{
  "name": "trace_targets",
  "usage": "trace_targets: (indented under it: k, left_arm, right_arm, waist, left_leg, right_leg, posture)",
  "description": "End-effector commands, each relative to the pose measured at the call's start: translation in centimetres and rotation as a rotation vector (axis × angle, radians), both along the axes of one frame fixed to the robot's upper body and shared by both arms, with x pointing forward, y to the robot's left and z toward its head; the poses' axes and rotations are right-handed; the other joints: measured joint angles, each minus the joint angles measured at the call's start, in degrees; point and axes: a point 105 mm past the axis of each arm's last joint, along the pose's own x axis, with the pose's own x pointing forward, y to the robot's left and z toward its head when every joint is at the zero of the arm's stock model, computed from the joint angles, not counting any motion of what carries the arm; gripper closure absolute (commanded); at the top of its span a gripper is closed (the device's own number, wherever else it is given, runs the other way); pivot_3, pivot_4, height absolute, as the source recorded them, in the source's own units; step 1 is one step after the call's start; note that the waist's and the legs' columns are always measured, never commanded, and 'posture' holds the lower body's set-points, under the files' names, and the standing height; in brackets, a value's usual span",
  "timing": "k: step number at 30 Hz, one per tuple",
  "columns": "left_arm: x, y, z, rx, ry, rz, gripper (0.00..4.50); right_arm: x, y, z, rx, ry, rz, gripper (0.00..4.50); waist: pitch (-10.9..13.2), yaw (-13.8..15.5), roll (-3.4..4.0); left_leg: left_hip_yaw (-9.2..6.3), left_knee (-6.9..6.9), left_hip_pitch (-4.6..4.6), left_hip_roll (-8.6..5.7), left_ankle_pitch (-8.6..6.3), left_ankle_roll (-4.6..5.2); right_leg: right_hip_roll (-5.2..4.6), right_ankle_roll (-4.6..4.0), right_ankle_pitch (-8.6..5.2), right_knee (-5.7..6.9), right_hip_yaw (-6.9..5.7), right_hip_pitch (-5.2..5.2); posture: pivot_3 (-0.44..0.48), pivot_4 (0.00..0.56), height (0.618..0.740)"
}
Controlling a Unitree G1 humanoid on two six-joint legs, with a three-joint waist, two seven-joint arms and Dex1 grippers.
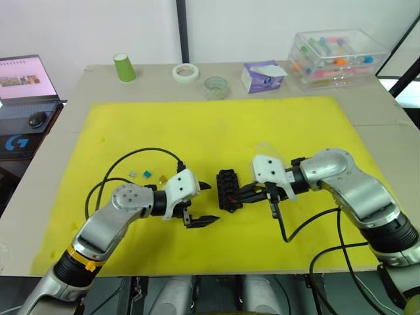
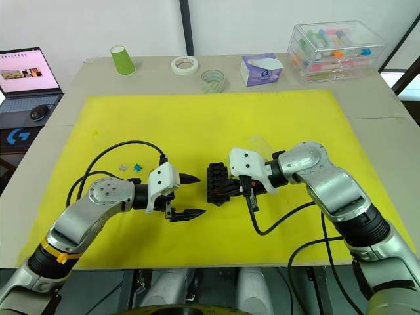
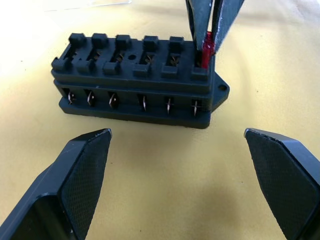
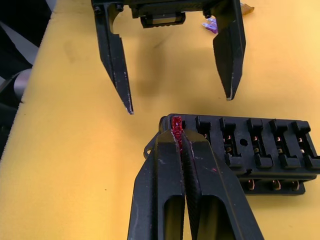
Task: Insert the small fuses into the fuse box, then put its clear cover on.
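The black fuse box [image 1: 228, 189] lies on the yellow mat between my two grippers. My right gripper [image 4: 177, 131] is shut on a red fuse [image 4: 176, 125] and holds it at the box's end slot, the one nearest me; the red fuse [image 3: 206, 50] stands upright there. The other slots look empty. My left gripper [image 1: 211, 203] is open just left of the box, touching nothing. Three loose small fuses [image 1: 147, 174] lie on the mat farther left. The clear cover [image 2: 257, 141] lies faintly visible behind the right gripper.
The yellow mat [image 1: 216, 125] covers most of the table. Along the back edge stand a green cup [image 1: 124, 67], a white tape roll [image 1: 186, 71], a clear tape roll [image 1: 215, 87], a tissue box [image 1: 262, 76] and a clear storage box [image 1: 338, 56]. A laptop [image 1: 23, 82] sits off the table's left.
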Motion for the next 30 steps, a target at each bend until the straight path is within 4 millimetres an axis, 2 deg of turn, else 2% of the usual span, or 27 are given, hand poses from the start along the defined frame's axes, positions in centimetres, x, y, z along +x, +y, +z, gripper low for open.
trace_targets:
  k: [1, 8, 30]
  left_arm:
    - [-0.23, -0.47, 0.57, -0.011, -0.024, -0.02, 0.0]
    - [-0.31, -0.45, 0.48, -0.006, -0.022, -0.02, 0.0]
    - [-0.29, -0.47, 0.44, -0.005, -0.025, -0.021, 0.0]
  right_arm:
    - [-0.2, 0.27, 0.61, -0.046, -0.08, 0.039, 4.48]
    - [-0.81, 0.85, 0.52, -0.031, -0.029, 0.038, 4.48]
    - [-0.14, 0.23, -0.34, -0.131, -0.118, 0.033, 4.48]
  waist:
    - [0.0, 0.0, 0.0]
    - [0.0, 0.0, 0.0]
    - [0.0, 0.0, 0.0]
  left_leg:
    - [0.0, 0.0, 0.0, 0.0, 0.0, 0.0]
    - [0.0, 0.0, 0.0, 0.0, 0.0, 0.0]
    - [0.0, 0.0, 0.0, 0.0, 0.0, 0.0]
  right_leg:
    - [0.0, 0.0, 0.0, 0.0, 0.0, 0.0]
    - [0.0, 0.0, 0.0, 0.0, 0.0, 0.0]
    - [0.0, 0.0, 0.0, 0.0, -0.01, 0.0]
  posture:
    - [0.0, 0.15, 0.74]
    - [0.0, 0.15, 0.74]
    - [0.0, 0.15, 0.74]
